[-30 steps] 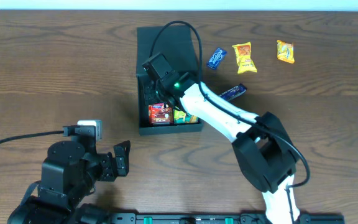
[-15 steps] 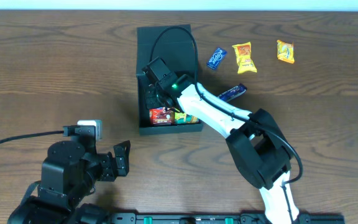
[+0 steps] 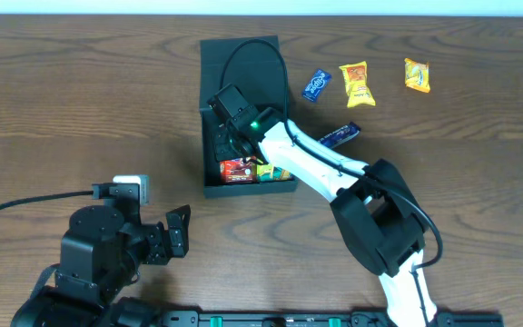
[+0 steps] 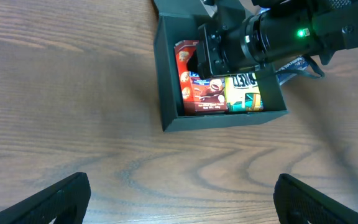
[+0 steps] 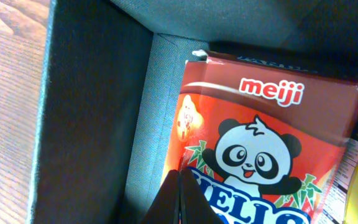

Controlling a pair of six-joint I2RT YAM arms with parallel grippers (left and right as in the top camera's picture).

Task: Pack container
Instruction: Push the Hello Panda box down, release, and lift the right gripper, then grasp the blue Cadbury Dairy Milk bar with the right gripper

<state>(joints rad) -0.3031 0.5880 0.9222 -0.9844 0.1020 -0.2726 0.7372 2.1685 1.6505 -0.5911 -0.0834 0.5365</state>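
I am holding my right claw (image 5: pixel 179 186) down inside the container (image 3: pixel 248 188), the dark square box that is sitting near the middle of the table (image 3: pixel 62 91) with its flap lid (image 3: pixel 243 54) lying open on the far side. My wrist camera is showing this claw's two fingers pressed together into a single dark wedge. Its tip is meeting the left edge of a red panda snack packet (image 5: pixel 260 143), close to the box's left inner wall, and I cannot tell whether anything is caught between the fingers. That red packet is lying in the near part of the box, and a green and yellow packet (image 4: pixel 244 93) is sitting just beside it on the right. My left claw (image 4: pixel 180 180) is hanging spread wide over bare wood on the near side of the box, well apart from it and gripping nothing. Out on the table to the right of the box, four loose packets are lying: a blue one (image 3: pixel 316 84), an orange one (image 3: pixel 357 84), a yellow one (image 3: pixel 417 74), and a dark blue one (image 3: pixel 341 134) just beside my right arm.
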